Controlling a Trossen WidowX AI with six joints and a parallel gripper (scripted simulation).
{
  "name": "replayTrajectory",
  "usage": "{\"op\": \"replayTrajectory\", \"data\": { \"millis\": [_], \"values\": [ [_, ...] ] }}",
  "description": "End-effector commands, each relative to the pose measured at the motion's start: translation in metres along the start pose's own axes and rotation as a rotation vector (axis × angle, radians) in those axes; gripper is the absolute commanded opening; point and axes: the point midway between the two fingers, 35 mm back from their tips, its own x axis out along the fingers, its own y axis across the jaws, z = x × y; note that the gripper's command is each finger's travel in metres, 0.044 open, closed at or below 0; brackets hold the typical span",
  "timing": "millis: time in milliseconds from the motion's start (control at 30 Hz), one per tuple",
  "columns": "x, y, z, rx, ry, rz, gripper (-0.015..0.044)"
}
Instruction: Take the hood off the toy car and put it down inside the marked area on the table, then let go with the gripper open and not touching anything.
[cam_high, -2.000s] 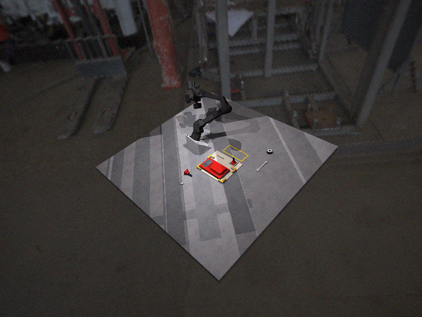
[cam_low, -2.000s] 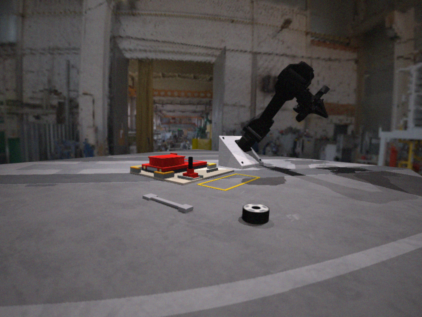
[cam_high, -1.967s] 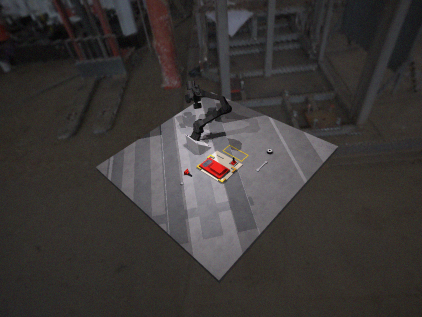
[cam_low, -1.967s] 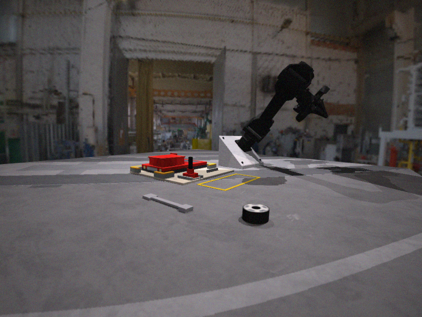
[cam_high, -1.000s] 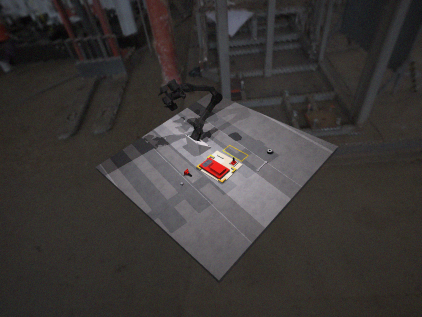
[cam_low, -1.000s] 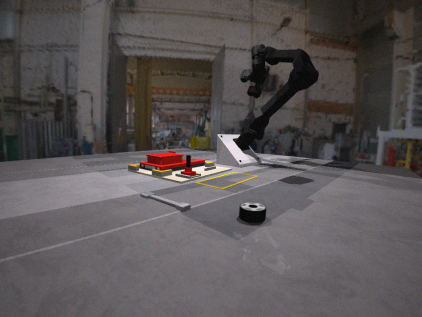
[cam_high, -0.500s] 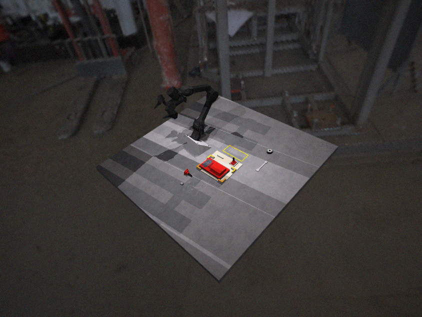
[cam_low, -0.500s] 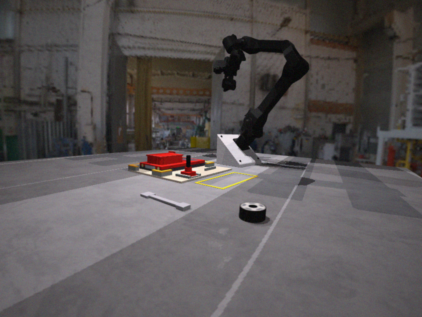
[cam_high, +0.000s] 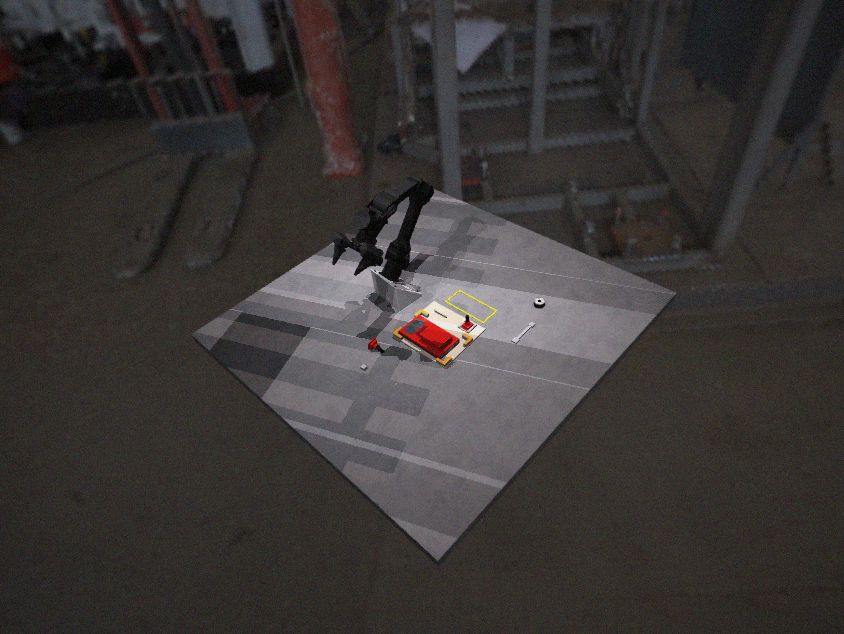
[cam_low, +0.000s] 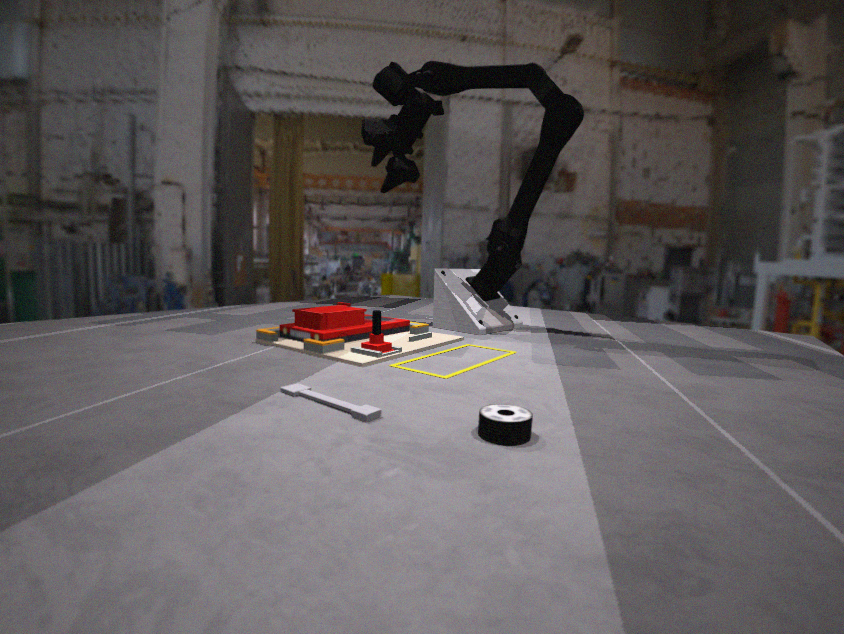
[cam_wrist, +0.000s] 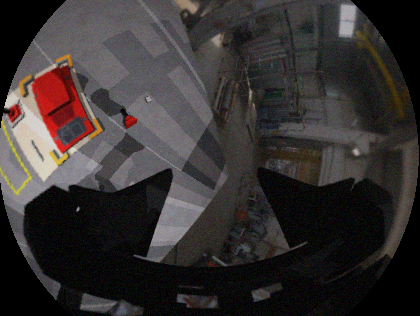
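Red toy car: just one (cam_high: 428, 336) (cam_low: 327, 322) (cam_wrist: 60, 107), sitting on the cream board (cam_high: 475, 330) (cam_low: 443, 339) (cam_wrist: 36, 155)
Marked area: one yellow outline (cam_high: 470, 306) (cam_low: 453, 361) (cam_wrist: 17, 167), beside the board
Gripper: one (cam_high: 346, 259) (cam_low: 379, 177) (cam_wrist: 215, 172), fingers wide apart, nothing between
Loose bits: one wheel (cam_high: 539, 302) (cam_low: 504, 424), one grey bar (cam_high: 524, 333) (cam_low: 330, 401), one small red piece, one tiny white cube

Here in the wrist view, the left edge cuts off the yellow marked outline (cam_high: 446, 300) (cam_low: 418, 371) (cam_wrist: 23, 170); the background (cam_high: 204, 129) (cam_low: 354, 252) (cam_wrist: 295, 100) runs blurred in all three views.
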Motion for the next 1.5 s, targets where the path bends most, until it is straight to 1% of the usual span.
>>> {"op": "replayTrajectory", "data": {
  "millis": [0, 200, 367, 533, 700, 767, 1467],
  "values": [
    [0.003, 0.026, 0.039, -0.06, -0.058, 0.095, 0.044],
    [0.005, 0.091, 0.101, -0.171, -0.125, 0.304, 0.044],
    [0.003, 0.153, 0.139, -0.248, -0.142, 0.487, 0.044],
    [-0.003, 0.22, 0.166, -0.309, -0.121, 0.671, 0.044],
    [-0.008, 0.285, 0.179, -0.352, -0.067, 0.842, 0.044],
    [-0.009, 0.293, 0.18, -0.356, -0.058, 0.863, 0.044],
    [0.0, 0.302, 0.179, -0.356, -0.058, 0.863, 0.044]
  ]
}}
